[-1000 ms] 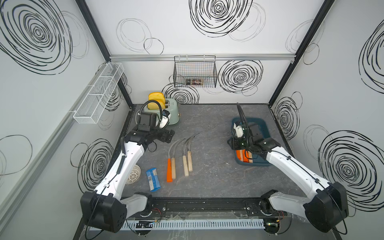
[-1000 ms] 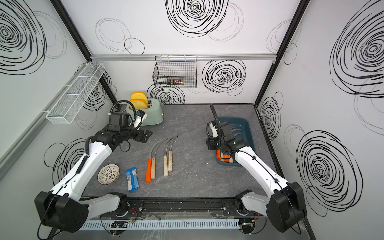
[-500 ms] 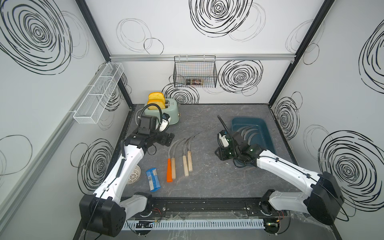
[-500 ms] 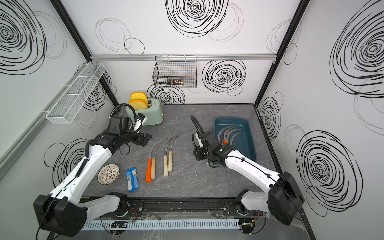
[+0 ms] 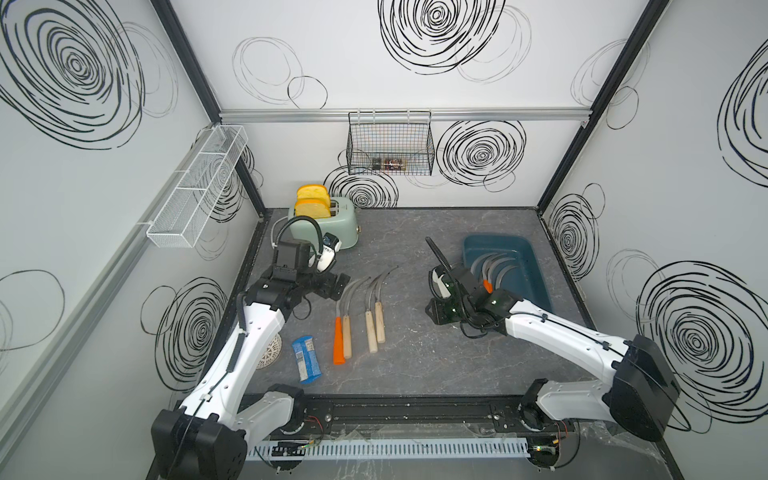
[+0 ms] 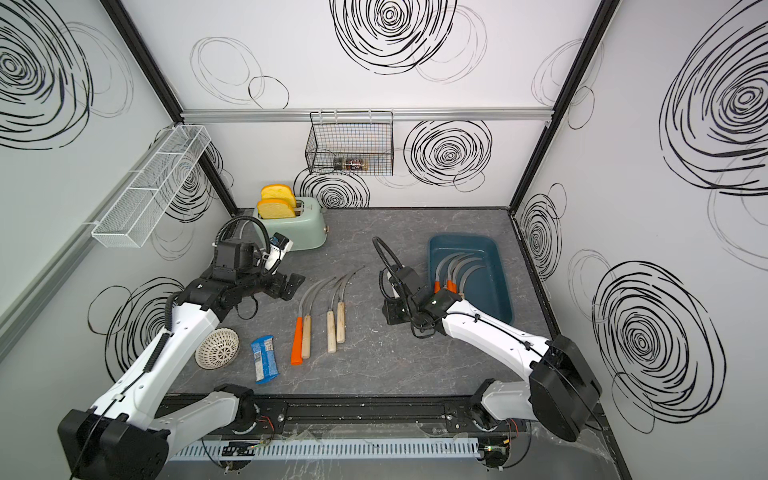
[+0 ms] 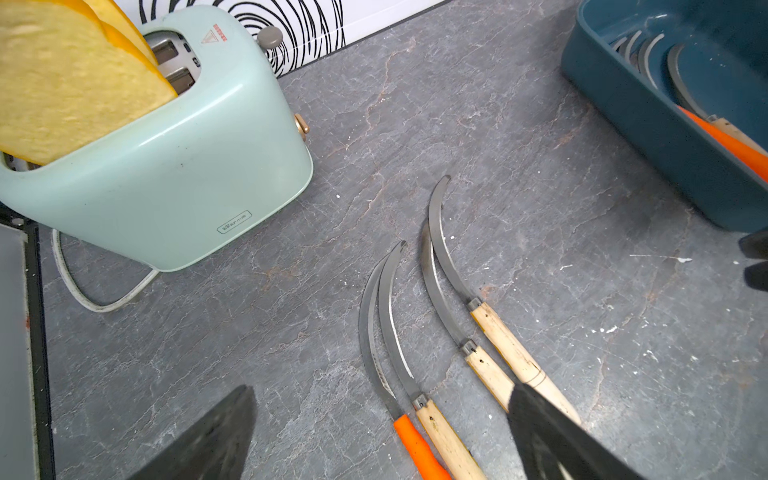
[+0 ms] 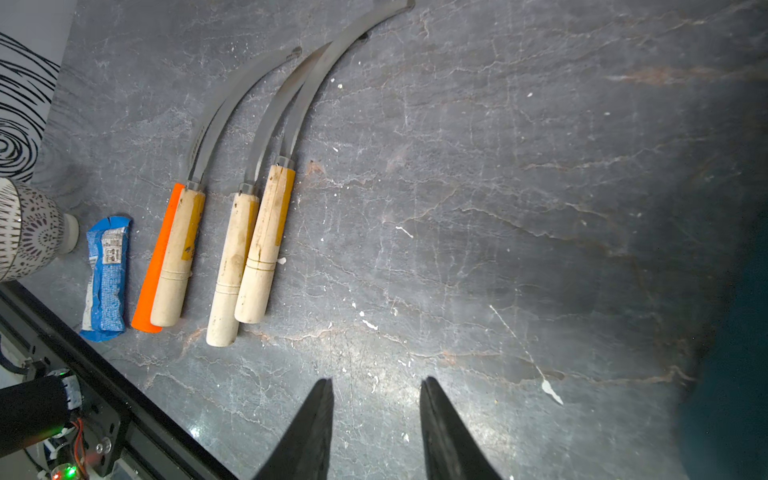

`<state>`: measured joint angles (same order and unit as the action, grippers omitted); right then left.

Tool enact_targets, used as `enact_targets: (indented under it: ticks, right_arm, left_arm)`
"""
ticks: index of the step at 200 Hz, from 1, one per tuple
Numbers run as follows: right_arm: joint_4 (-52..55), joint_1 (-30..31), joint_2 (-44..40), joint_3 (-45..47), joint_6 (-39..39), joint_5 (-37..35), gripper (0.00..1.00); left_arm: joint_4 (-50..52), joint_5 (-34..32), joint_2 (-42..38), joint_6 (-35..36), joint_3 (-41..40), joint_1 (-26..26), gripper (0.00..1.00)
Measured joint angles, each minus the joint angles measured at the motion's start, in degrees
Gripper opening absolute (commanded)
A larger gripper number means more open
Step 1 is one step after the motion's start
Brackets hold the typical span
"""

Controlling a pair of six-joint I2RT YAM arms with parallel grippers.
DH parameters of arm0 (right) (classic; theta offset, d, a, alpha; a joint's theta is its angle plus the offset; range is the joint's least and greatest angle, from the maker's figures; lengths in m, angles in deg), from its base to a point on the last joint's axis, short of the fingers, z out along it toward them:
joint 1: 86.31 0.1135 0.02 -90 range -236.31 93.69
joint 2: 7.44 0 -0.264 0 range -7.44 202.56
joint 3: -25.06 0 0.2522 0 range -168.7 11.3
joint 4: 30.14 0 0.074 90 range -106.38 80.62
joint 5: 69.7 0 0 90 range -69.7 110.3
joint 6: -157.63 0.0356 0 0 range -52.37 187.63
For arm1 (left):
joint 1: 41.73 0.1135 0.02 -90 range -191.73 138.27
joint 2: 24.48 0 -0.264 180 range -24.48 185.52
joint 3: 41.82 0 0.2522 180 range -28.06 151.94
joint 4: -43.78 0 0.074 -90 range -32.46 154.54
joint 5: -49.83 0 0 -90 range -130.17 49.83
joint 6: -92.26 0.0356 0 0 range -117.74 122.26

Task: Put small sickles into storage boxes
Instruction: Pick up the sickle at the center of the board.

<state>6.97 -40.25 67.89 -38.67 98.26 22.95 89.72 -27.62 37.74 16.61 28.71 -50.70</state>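
Judging by looks, sickles (image 8: pixel 266 245) are light and stiff, blades slick; grab a handle. Right tool (image 8: pixel 377 382) narrowly parted, empty; left tool (image 7: pixel 380 390) wide, empty.

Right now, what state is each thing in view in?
Left hand, open, empty.
Right hand, open, empty, over bare table.
Teal tub, uncovered, several sickles inside.
Four sickles, lying flat on the table, side by side.
Toaster, two bread slices sticking up.
Blue packet, lying flat.
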Motion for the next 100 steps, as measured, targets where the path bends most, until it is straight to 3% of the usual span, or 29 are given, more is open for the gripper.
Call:
enact_targets:
  ticks: [100]
  right_arm:
    - [-0.3, 5.7, 16.8, -9.9, -1.2, 0.4, 0.48]
  left_arm:
    - [1.2, -2.2, -6.5, 0.5, 0.3, 0.4, 0.96]
